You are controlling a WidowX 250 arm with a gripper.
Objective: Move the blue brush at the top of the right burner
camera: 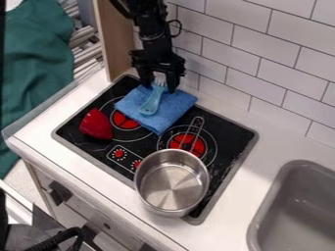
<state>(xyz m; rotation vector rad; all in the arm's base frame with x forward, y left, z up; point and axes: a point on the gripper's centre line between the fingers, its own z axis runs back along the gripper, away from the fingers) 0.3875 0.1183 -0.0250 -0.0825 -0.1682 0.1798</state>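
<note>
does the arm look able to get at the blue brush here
Probably yes: the gripper is right at the bristled end of the blue brush, and nothing seems to lie over it.

brush (pixel 151 102): on blue cloth (pixel 175 105), bristles at pincer (pixel 160 86)
pot (pixel 173 186): stove (pixel 91 145), near side
red wedge (pixel 96 124): stove, left
sink (pixel 298 215): right, near

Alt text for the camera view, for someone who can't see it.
Black robot gripper at the bristle end of a light-blue brush, over a blue cloth on a black toy stove. A steel pot stands at the stove's near edge; a red object lies left of the cloth, gray sink at right.
</note>
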